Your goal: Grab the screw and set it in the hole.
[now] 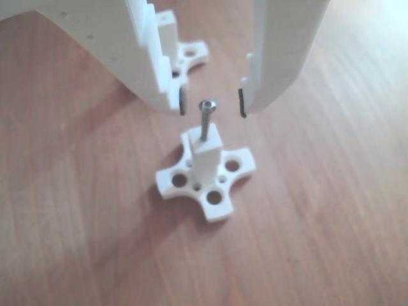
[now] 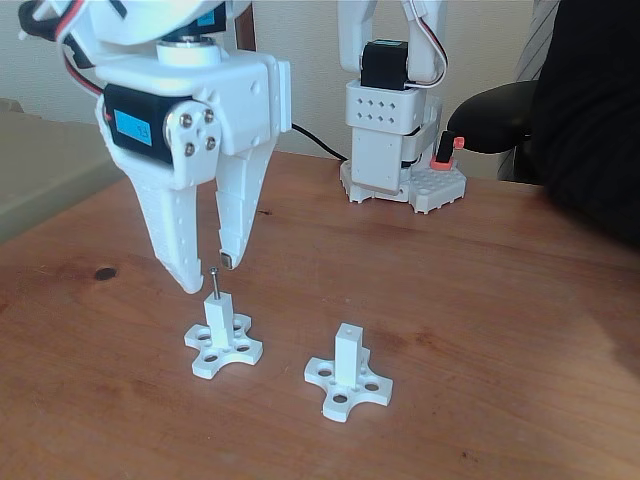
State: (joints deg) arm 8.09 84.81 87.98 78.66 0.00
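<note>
While the tool (image 1: 212, 102) hangs spread, the silver screw (image 1: 206, 119) stands upright in the hole.

Soft daylight, mild glare on wood; the other view is blurry.

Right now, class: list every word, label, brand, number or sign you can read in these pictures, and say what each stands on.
None can be read.
Blue label on the black servo above the tool: print too small and blurred.
Black servo at the arm's base: no legible marking.
</note>
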